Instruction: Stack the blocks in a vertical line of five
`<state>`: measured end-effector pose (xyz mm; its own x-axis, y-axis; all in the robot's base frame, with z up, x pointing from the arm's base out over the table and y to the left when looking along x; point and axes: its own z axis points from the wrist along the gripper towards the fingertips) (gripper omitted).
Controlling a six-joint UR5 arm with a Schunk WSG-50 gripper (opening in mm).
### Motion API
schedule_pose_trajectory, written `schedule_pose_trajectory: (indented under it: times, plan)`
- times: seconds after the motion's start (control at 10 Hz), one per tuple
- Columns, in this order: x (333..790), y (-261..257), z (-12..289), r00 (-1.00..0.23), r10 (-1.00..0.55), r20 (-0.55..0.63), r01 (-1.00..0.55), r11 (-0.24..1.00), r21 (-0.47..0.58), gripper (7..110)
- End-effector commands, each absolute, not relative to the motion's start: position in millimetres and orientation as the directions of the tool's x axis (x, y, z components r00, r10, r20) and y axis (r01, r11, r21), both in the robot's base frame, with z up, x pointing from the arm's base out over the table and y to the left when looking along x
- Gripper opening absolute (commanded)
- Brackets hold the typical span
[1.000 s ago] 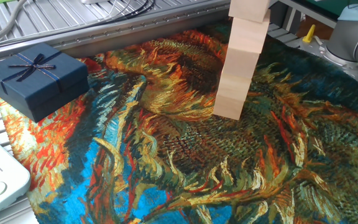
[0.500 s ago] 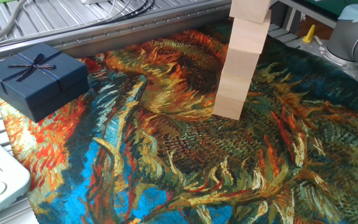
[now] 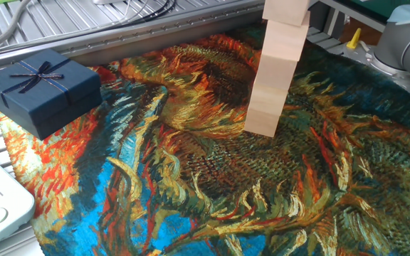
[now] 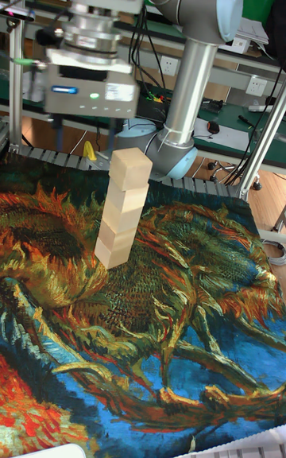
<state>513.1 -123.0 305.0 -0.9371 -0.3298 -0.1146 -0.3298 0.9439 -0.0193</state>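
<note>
On the painted cloth (image 3: 191, 192), the blocks (image 4: 121, 209) stood stacked just below the gripper (image 4: 95, 112), apart from it; its finger spread could not be told.

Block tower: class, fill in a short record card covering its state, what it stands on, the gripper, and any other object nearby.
tower: pale wooden blocks stacked upright, slightly staggered, standing free
count: at least four; seams too faint to be sure
base: sunflower-patterned cloth
arm: gripper above the tower, not touching; jaws not visible
other object: navy gift box, well apart from the tower
</note>
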Motion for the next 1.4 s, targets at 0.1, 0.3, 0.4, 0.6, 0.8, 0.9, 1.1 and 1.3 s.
schedule_pose_trajectory:
  times: [0.1, 0.3, 0.4, 0.6, 0.8, 0.9, 1.1, 1.3]
  plan:
    - [536, -152, 290, -0.959, -0.248, -0.138, -0.244, 0.969, -0.05, 7]
    - [560, -147, 273, -0.956, -0.253, -0.148, -0.248, 0.967, -0.052, 7]
    - [567, -144, 267, -0.958, -0.245, -0.147, -0.239, 0.969, -0.055, 7]
    - [586, -145, 249, -0.95, -0.263, -0.168, -0.254, 0.965, -0.07, 7]
    - [567, -142, 238, -0.945, -0.314, -0.09, -0.312, 0.949, -0.034, 7]
    - [556, -123, 227, -0.919, -0.387, -0.076, -0.392, 0.918, 0.064, 7]
    - [537, -110, 206, -0.869, -0.488, -0.082, -0.495, 0.855, 0.153, 7]
    - [509, -126, 218, -0.842, -0.54, 0.012, -0.533, 0.835, 0.138, 7]
